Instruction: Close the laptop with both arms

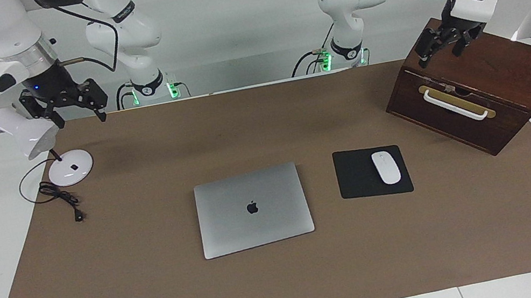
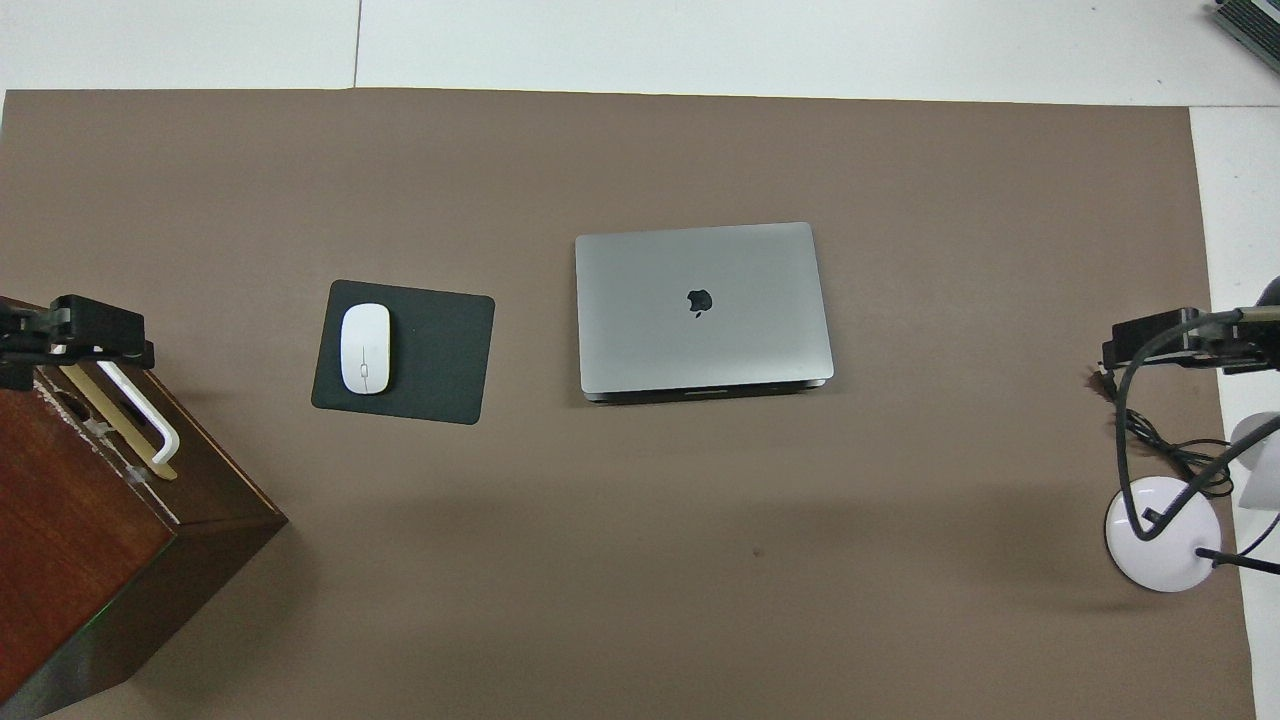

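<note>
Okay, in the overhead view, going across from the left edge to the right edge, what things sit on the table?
Wooden box → mouse on the mouse pad → laptop, lid shut → lamp.

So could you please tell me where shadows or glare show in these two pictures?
Facing view: soft arm shadow on the mat beside the lamp; no glare on the laptop. Overhead view: broad faint shadow band nearer the robots than the laptop, lid evenly lit.
</note>
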`<state>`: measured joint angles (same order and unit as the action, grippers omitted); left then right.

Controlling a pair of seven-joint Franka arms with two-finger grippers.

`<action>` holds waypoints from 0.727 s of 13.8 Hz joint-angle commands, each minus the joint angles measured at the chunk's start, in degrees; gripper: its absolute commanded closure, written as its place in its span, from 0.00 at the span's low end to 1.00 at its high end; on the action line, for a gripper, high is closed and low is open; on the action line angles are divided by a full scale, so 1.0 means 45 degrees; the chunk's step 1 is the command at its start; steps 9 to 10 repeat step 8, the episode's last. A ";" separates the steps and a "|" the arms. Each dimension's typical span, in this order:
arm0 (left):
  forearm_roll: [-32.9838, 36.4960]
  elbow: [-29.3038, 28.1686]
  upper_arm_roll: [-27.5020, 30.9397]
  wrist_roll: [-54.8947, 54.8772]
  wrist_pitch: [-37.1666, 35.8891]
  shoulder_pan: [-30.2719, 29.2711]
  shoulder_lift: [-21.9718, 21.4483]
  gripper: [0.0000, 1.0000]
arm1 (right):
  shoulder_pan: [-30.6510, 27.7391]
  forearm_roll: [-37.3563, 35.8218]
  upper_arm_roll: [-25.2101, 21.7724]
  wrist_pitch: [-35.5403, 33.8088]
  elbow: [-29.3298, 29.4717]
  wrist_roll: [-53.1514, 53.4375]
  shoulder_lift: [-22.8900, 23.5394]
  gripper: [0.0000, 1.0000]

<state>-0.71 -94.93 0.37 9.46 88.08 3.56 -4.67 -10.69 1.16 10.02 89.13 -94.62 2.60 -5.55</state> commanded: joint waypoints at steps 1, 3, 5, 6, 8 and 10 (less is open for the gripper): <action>0.0216 -0.0155 -0.0103 -0.0382 0.0503 0.0029 -0.0056 0.00 | -0.0301 0.0387 0.0098 0.0330 -0.0418 -0.0500 -0.0348 0.00; 0.0216 -0.0174 -0.0103 -0.0423 0.0543 0.0029 -0.0056 0.00 | -0.0262 0.0387 0.0098 0.0350 -0.0418 -0.0481 -0.0348 0.00; 0.0216 -0.0155 -0.0103 -0.0423 0.0562 0.0029 -0.0056 0.00 | -0.0203 0.0387 0.0098 0.0350 -0.0418 -0.0461 -0.0348 0.00; 0.0216 -0.0174 -0.0103 -0.0403 0.0582 0.0029 -0.0056 0.00 | -0.0203 0.0387 0.0098 0.0350 -0.0418 -0.0461 -0.0348 0.00; 0.0196 -0.0175 -0.0103 -0.0423 0.0563 0.0029 -0.0056 0.00 | -0.0222 0.0387 0.0079 0.0350 -0.0418 -0.0481 -0.0348 0.00; 0.0196 -0.0175 -0.0103 -0.0423 0.0563 0.0029 -0.0056 0.00 | -0.0222 0.0387 0.0079 0.0350 -0.0418 -0.0481 -0.0348 0.00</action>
